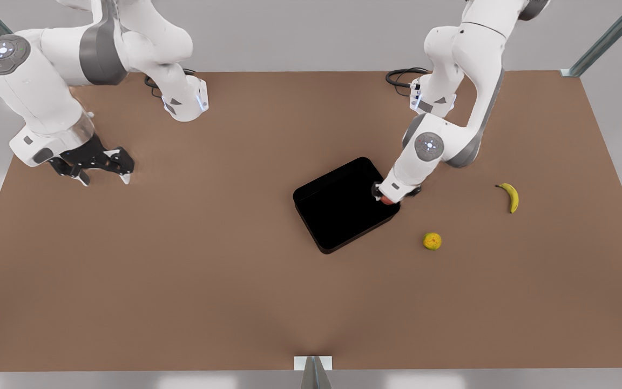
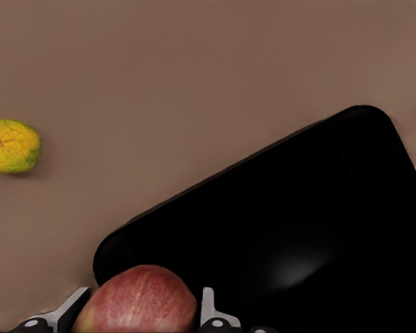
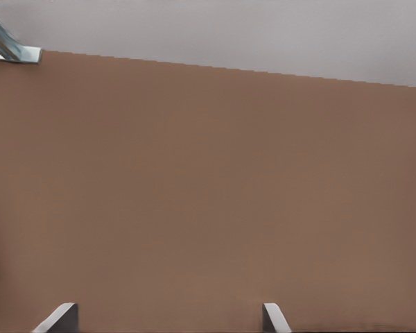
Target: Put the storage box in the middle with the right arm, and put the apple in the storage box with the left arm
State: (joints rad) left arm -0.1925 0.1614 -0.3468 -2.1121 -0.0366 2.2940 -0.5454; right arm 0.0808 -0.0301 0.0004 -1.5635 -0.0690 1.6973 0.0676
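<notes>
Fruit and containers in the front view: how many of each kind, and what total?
Apple: 1, held in the left tool at the storage box's edge
Yellow-orange round fruit: 1
Banana: 1
Storage box: 1
Total: 4

Matte brown desk [image 1: 192, 281], plain pale grey wall behind, slanted metal frame struts [image 1: 605, 39] at the far corners, soft even light

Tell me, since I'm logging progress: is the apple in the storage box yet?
Not yet. The apple sits clamped in the left end effector at the storage box rim, not released inside.
</notes>
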